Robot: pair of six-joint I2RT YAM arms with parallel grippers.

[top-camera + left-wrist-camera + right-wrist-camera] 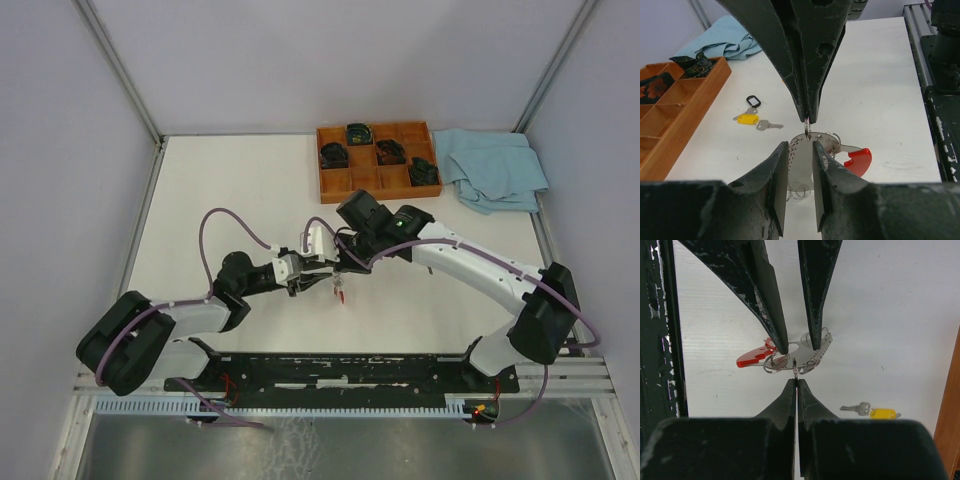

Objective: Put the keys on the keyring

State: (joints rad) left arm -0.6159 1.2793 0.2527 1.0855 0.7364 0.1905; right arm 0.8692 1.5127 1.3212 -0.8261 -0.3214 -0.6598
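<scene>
Left arm: the white and black arm (190, 320) reaches from the near left corner toward the middle of the white table (230, 190).
Left gripper: the gripper (800, 146) has its black fingers a narrow way apart. They hold nothing; between them shows a flat silver metal tab with a toothed edge (801, 165).
Loose key: a small silver key with a yellow plastic head cap (747, 119) lies flat on the table. In the left wrist view it is left of the grippers and apart from them.
Beside it: a plain silver key without a cap (769, 125) lies just beside the yellow cap, and a small black oval loop (753, 100) just beyond it.
Other capped keys: I cannot pick them out.
Keyring: the thin silver metal ring joined to a solid red piece hangs from the right gripper near the table's middle. The red piece sticks out to one side, and more silver loops bunch around the tab.
Right gripper: the gripper (796, 382) has its fingers pressed together, pinching a thin silver loop of the keyring at the tab's top edge. It is tip to tip with the left gripper.
Tray: an orange-brown wooden tray with compartments (336, 183) sits at the far edge. Four of its cells hold dark objects, too small to identify.
Cloth: a crumpled light blue cloth (495, 168) lies just right of the tray.
</scene>
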